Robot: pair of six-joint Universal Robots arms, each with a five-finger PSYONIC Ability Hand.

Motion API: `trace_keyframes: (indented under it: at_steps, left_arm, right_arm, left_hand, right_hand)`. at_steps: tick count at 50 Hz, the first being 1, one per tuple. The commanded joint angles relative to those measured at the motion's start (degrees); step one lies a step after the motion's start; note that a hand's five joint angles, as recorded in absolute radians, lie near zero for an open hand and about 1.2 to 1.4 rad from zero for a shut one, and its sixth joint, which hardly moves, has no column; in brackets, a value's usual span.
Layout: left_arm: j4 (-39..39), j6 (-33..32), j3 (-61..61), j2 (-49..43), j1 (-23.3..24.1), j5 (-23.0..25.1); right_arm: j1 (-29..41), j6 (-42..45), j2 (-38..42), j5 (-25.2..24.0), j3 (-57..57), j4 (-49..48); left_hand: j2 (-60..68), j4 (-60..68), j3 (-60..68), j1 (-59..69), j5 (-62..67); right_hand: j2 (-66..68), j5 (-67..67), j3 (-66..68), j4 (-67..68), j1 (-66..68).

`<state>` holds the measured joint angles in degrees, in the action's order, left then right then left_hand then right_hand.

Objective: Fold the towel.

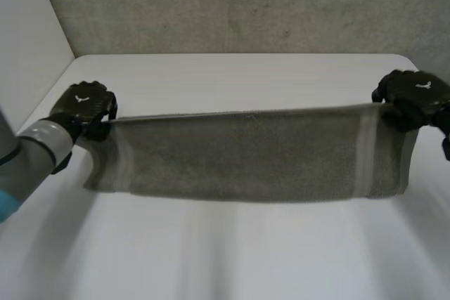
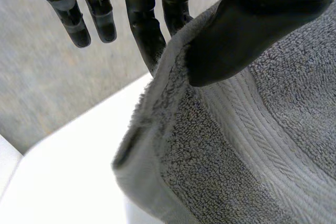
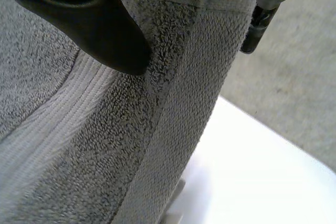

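Note:
A grey towel with pale end bands hangs stretched in the air between my two hands, above the white table. My left hand pinches its upper left corner. In the left wrist view the thumb presses the towel against the fingers behind it. My right hand pinches the upper right corner. In the right wrist view its thumb clamps the towel near the hemmed edge, with fingers behind the cloth.
A grey wall stands behind the table's far edge. A white panel rises at the left. Bare tabletop lies under the hanging towel.

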<state>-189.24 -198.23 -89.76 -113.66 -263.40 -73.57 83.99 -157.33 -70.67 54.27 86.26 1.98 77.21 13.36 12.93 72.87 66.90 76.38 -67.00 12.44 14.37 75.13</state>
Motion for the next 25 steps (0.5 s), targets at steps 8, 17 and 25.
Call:
trace_keyframes:
  at_steps: [8, 17, 25]
  left_arm:
    - [3.9, -5.6, 17.8, -16.9, 1.0, -2.5]
    - [3.4, -7.3, 21.3, -21.9, 2.2, -3.0]
    - [3.3, -9.3, 23.3, -24.4, 2.6, -3.0]
  right_arm:
    - [5.4, 0.9, 17.8, 5.9, -12.1, -1.5]
    - [7.1, 1.0, 24.5, 11.2, -18.1, -2.0]
    - [7.2, 1.1, 26.4, 13.8, -19.3, -2.4]
  left_hand:
    - [2.8, -3.4, -2.9, 7.1, 3.1]
    - [2.8, -3.4, -2.9, 7.1, 3.1]
    - [2.8, -3.4, -2.9, 7.1, 3.1]
  right_hand:
    - [3.6, -3.0, -2.4, -4.4, 4.9]
    - [3.6, -3.0, -2.4, -4.4, 4.9]
    - [3.6, -3.0, -2.4, -4.4, 4.9]
